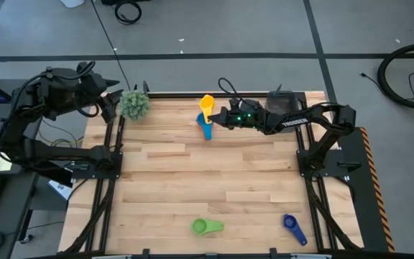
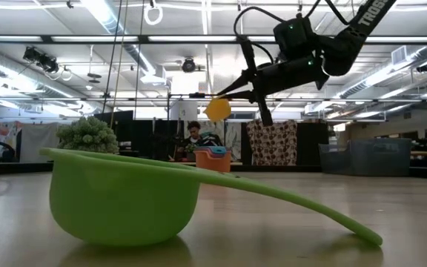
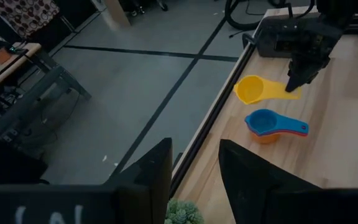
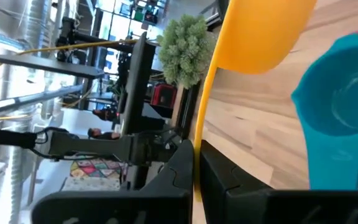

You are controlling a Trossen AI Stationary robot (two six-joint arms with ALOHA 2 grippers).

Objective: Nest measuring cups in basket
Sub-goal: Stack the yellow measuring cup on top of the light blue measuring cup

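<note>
Starting at the left: the left arm is parked off the table's 10 o'clock corner, and its gripper [image 1: 111,103] is holding nothing, fingers [image 3: 153,171] partly apart with a plain gap between them. Just beside it, right at that corner, sits the plant ball [image 1: 134,104].

Moving toward 12 o'clock on the table [image 1: 192,183], there's a stack of cups [image 1: 206,129] already nested: light blue on top, red and orange rims peeking out under it. The grey see-through bin is at the table's far right corner, behind the right arm; the stack looks like it sits straight on the wood.

Right above that stack is the yellow cup [image 1: 206,105], up in the air. The right gripper [image 1: 218,119] has its fingers pinched shut on the yellow cup's handle, with the bowl sticking out toward the table's far edge. In the low view the yellow cup [image 2: 218,110] hangs clear above the stack [image 2: 213,157], not touching it. The right arm reaches in from the 2 o'clock side.

Down at the near edge, the green cup [image 1: 206,227] lies around 6 o'clock, bowl up with its handle pointing right. The dark blue cup [image 1: 293,226] is over at about 5 o'clock, well apart from the green one.
</note>
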